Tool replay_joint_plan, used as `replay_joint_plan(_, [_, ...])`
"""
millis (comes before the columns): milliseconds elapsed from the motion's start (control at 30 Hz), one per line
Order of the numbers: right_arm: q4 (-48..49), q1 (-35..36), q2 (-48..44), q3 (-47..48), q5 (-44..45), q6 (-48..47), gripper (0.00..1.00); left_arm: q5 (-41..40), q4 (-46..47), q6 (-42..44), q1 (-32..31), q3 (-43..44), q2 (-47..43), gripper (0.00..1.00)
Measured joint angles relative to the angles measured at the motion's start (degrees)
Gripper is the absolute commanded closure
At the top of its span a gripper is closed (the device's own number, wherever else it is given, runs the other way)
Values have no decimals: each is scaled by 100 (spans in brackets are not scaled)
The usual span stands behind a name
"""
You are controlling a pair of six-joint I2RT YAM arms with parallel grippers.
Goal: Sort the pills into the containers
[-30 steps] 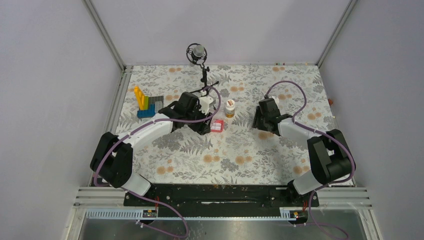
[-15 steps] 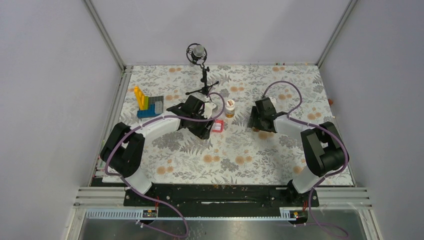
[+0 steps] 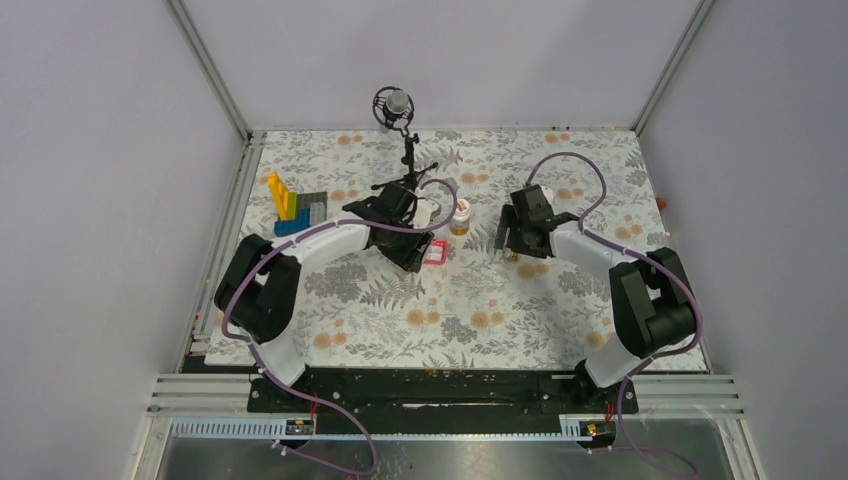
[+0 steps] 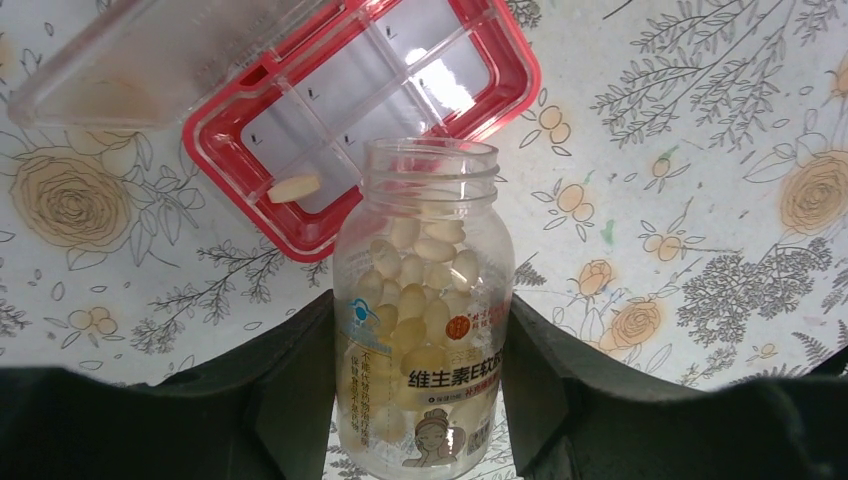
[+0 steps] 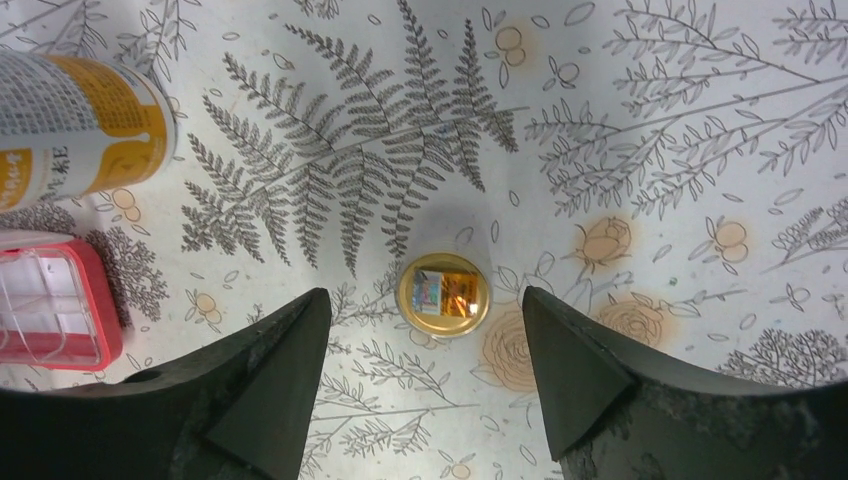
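My left gripper [image 4: 425,335] is shut on the clear yellowish bottle [image 4: 425,290]. The bottle is uncapped and full of pale pills, and its mouth points over the pink compartment box [image 4: 515,75]. The box lies open, with its clear lid [image 4: 130,60] folded back. One pill [image 4: 295,187] lies in a near compartment. In the top view the box [image 3: 437,253] lies just right of the left gripper [image 3: 418,246]. The white-capped orange-labelled bottle [image 3: 461,216] stands upright behind it and also shows in the right wrist view [image 5: 80,120]. My right gripper [image 5: 425,330] is open and empty above a gold cap [image 5: 443,296] lying on the cloth.
A blue, yellow and grey brick block [image 3: 295,207] stands at the back left. A small black stand with a round head [image 3: 398,110] rises at the back centre. The flowered cloth [image 3: 480,310] covers the table, with walls on three sides.
The left arm has swung its elbow in and lowered the bottle slightly beside the pink box, which now shows its open red frame. The right gripper has opened wider.
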Motion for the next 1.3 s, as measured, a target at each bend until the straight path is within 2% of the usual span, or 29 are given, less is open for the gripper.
replay_joint_plan(433, [-494,2,-376,0,153,46,22,-560,-861,271,-155,870,555,100])
replay_joint_plan(1300, [-535,2,-468,-2,262,138,23,-1440,-1624,468,-492,1519,1093,100])
